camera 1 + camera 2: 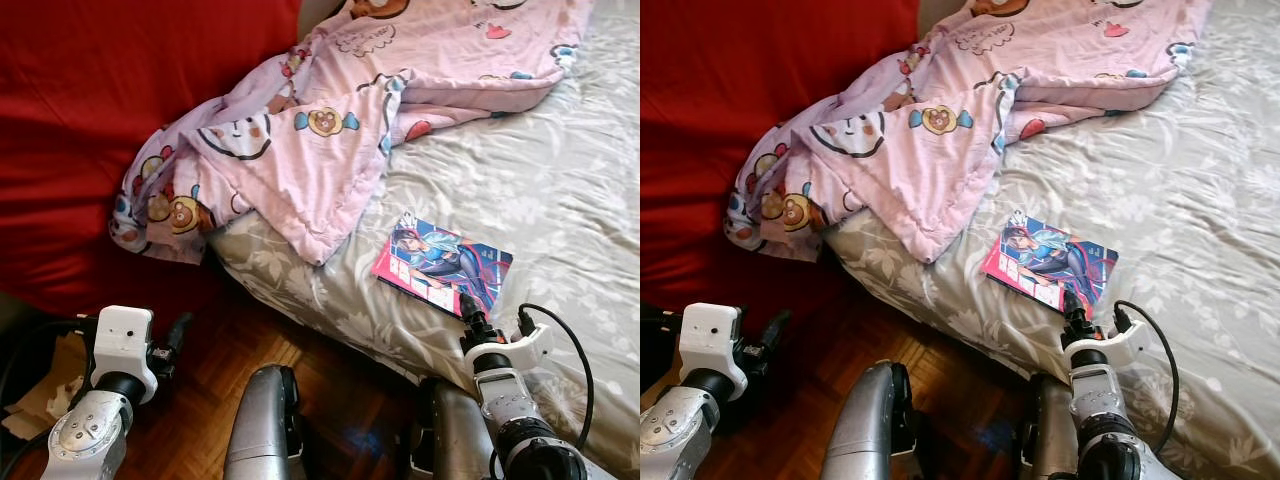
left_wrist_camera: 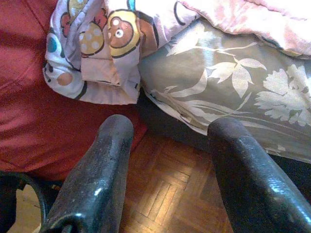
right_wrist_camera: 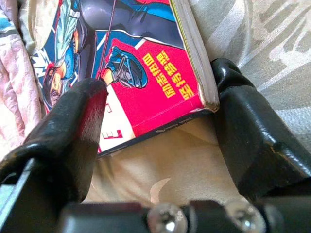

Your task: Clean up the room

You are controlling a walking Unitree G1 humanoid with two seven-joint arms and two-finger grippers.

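On the bed (image 1: 560, 180), the right gripper (image 3: 160, 121) sits spread open around the near corner of a book (image 1: 442, 265), poised to pinch it, while at eight o'clock the left gripper (image 2: 175, 170) hangs open over the floor (image 1: 290, 345).

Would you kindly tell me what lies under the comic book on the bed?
The book lies flat on the grey leaf-patterned sheet, the right tool open around its near corner. Whatever lies beneath its cover is hidden.

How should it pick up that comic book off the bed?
Probably by the near corner, from the bed's edge. The book lies flat on the sheet, so only its thin edges offer a grip. The right tool is open around that corner, one finger over the cover, the other at the page edge.
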